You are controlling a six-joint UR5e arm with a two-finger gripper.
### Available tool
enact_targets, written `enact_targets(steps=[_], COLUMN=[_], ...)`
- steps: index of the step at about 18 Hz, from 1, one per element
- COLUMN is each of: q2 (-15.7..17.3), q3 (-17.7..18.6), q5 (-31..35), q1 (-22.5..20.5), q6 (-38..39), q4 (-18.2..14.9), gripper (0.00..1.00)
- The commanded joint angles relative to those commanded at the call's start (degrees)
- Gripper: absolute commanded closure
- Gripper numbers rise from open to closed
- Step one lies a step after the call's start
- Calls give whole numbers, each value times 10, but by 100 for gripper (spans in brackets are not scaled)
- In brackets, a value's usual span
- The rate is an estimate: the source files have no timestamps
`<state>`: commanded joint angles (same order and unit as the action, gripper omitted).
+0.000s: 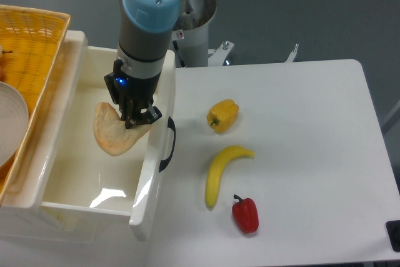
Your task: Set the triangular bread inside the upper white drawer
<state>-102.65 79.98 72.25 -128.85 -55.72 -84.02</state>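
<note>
The triangular bread (111, 133) is a tan slice with a darker crust, hanging tilted over the inside of the upper white drawer (75, 179). My gripper (135, 119) is shut on the bread's right edge, just left of the drawer's front wall and its dark curved handle (167, 145). The bread is held above the drawer floor, not resting on it.
A yellow wicker basket (30, 48) with a white plate (11, 123) sits at the left over the drawer. On the white table lie a yellow pepper (223, 115), a banana (220, 172) and a red pepper (245, 214).
</note>
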Motion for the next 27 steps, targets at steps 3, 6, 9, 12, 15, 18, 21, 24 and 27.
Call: enact_targets(steps=[3, 6, 9, 12, 15, 18, 21, 24, 27], q2=[-6, -6, -5, -4, 1, 1, 1, -9, -29], q3=[0, 0, -2, -7, -14, -25, -26, -25, -25], q5=[0, 0, 0, 14, 27, 25, 26, 29, 33], q1=[4, 7, 6, 1, -15, -39, -75, -105, -138], q6=[-1, -1, 1, 4, 6, 6, 4, 2, -2], q4=[4, 9, 23, 28, 28, 29, 41, 53, 67], gripper=[49, 42, 21, 11, 1, 1, 1, 0, 0])
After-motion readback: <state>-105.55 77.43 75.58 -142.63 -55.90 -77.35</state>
